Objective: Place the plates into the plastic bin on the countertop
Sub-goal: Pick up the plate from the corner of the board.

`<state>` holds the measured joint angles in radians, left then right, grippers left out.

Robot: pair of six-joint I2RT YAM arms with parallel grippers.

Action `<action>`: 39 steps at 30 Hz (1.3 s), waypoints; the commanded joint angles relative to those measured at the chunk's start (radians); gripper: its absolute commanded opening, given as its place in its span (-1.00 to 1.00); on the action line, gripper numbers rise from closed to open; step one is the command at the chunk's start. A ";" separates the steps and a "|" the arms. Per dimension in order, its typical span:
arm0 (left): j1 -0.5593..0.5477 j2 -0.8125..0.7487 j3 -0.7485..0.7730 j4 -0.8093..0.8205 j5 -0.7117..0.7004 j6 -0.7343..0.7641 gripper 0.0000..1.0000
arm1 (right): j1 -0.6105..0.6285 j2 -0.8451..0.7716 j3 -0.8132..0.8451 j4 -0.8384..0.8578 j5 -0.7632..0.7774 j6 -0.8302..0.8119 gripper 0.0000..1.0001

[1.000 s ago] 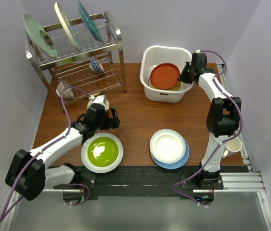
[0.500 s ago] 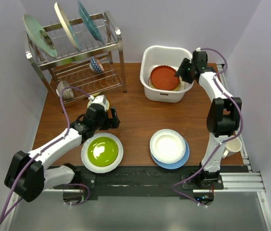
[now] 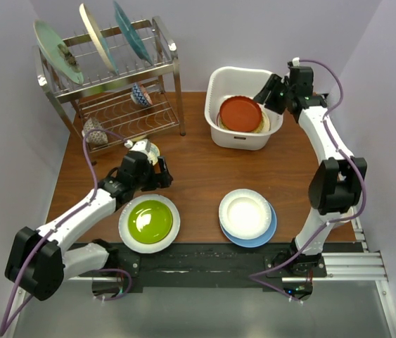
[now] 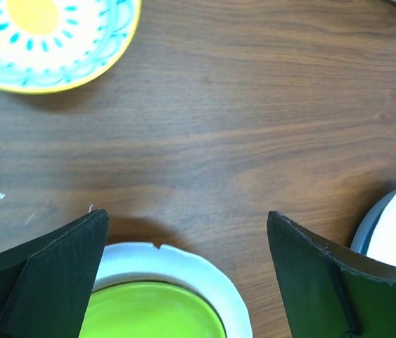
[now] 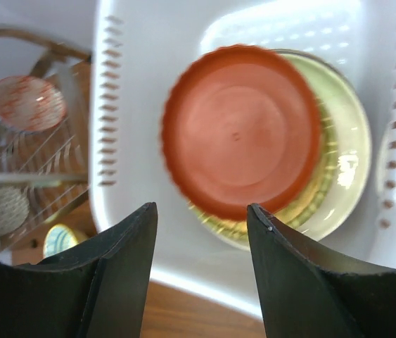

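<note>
While the right arm runs up the right side of the worktop [image 3: 198,165], bent at the elbow with its forearm reaching toward the far edge, the right tool [image 3: 266,91] hangs over the right rim of the bin [image 3: 215,84], jaws apart and gripping nothing. The bin stands at the far side, right of centre. Inside it a brown plate [image 3: 240,113] lies flat on a yellow plate [image 5: 338,141], and the wrist view looks down on both between the two black fingers [image 5: 120,274].

At left, the other arm lies low, slanting from the near-left corner toward the middle. The left tool [image 3: 162,174] points down at bare wood just past the far rim of a lime plate [image 3: 150,220], jaws spread wide and empty. The lime plate rests on a white-rimmed plate [image 3: 129,239] near the front edge. A bowl [image 3: 145,149] sits just beyond the left tool. Right of centre, a white plate [image 3: 245,213] lies on a blue plate [image 3: 268,232]. Three plates [image 3: 57,51] stand upright on the rack [image 3: 176,67] at far left.
</note>
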<state>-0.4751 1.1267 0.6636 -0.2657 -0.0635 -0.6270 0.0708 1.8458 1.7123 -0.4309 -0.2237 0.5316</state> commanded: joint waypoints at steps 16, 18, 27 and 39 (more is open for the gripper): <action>0.119 -0.202 -0.068 -0.239 0.008 -0.123 0.97 | 0.420 -0.243 -0.335 -0.002 -0.088 -0.018 0.09; 0.119 -0.208 -0.081 -0.256 0.011 -0.125 0.97 | 0.489 -0.238 -0.371 0.001 -0.094 -0.012 0.08; 0.116 -0.238 -0.114 -0.302 0.030 -0.161 0.99 | 0.722 -0.224 -0.549 0.116 -0.134 0.080 -0.05; 0.109 -0.202 -0.124 -0.277 0.034 -0.152 0.99 | 0.911 -0.165 -0.577 0.215 -0.141 0.177 -0.20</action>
<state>-0.3614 0.9123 0.5446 -0.5648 -0.0410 -0.7750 0.9443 1.6619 1.1027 -0.2787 -0.3508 0.6666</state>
